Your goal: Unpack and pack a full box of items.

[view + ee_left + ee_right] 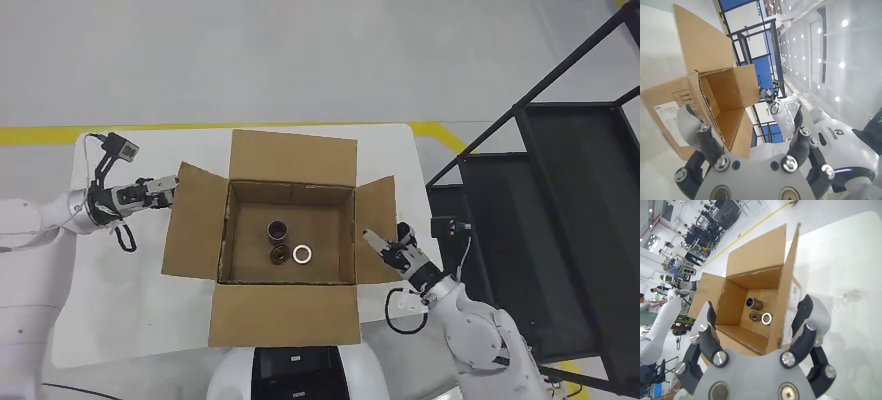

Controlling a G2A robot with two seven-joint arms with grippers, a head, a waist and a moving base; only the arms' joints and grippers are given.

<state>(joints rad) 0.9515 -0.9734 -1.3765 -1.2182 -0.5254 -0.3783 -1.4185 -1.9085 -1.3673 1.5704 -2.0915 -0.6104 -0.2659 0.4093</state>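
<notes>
- Right hand [385,248]: fingers apart, holding nothing, just outside the box's right flap.
- Box [228,240]: mid-surface [120,310], all four flaps folded out.
- On the box floor: a dark cylinder [277,233], with a flanged disc [279,256] and a white ring [302,256] side by side just nearer the robot.
- Left hand [165,190]: fingers apart, empty, at the left flap's outer edge.
- Judgement: box-closing step, no item gripped. The next move calls for both hands to fold the side flaps inward. The cylinder looks the easiest grip; the flat ring the hardest.
</notes>
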